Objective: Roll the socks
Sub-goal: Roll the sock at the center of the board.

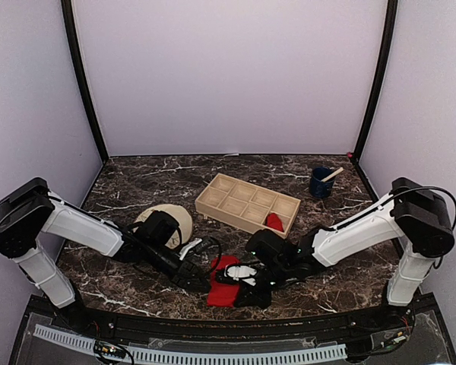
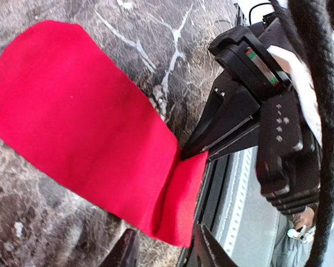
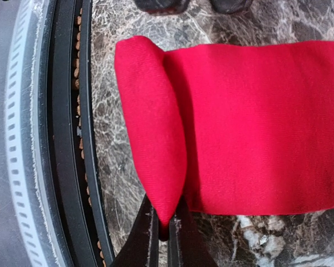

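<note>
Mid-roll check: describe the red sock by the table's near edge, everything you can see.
The sock is plain red soft knit, lying flat on the marble table. Its near end is folded over once. The right tool is shut on that fold's corner; the left tool stands open just off the fold's other side.

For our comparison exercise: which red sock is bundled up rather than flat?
The compact bundle in the wooden tray's near-right compartment; the other sock lies spread out, one end folded.
</note>
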{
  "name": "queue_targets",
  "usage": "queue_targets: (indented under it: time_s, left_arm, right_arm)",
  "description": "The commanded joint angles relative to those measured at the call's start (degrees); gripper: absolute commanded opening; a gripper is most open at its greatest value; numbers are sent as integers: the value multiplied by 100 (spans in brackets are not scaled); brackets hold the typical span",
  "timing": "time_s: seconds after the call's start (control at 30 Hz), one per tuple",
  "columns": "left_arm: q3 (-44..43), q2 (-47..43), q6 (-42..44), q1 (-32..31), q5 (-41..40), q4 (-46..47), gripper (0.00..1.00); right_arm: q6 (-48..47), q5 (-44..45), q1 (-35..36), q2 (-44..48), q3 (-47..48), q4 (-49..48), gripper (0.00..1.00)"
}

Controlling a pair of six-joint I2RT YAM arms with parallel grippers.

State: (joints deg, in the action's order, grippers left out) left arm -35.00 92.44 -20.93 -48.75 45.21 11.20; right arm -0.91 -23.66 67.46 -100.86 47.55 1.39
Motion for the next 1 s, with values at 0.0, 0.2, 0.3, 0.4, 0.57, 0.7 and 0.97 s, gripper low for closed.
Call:
queue_targets:
  time_s: [0.0,0.2,0.3,0.4,0.57,0.7,0.97]
  left_arm:
    - [120,-232,106,24,-229,290,39]
    - [102,-649,439,-22,-998,91,44]
    - [1,-804,645,-112,-1320,-105,45]
    - [-204,-791,938,-307,-1561,-471,45]
    - [-749,-430,1473,-792,-2041,-1239,45]
    - [-977,-266,1745,-1083,-2356,-1515,46]
    - [-1161,-128,2082,-1324,-2515,-1891,46]
  right_arm:
    - [248,-810,-297,-200,1,348,0]
    - [269,-1593,-682,-436,206,621,0]
    - [253,-1924,-823,-564,318,755,0]
    - [228,-2147,-944,-670,408,879,0]
    - [220,-2286,-1047,-740,465,1023,0]
    - [286,-2368,-1103,-790,449,1039,0]
    - [380,-2442,-1145,-831,426,1035,0]
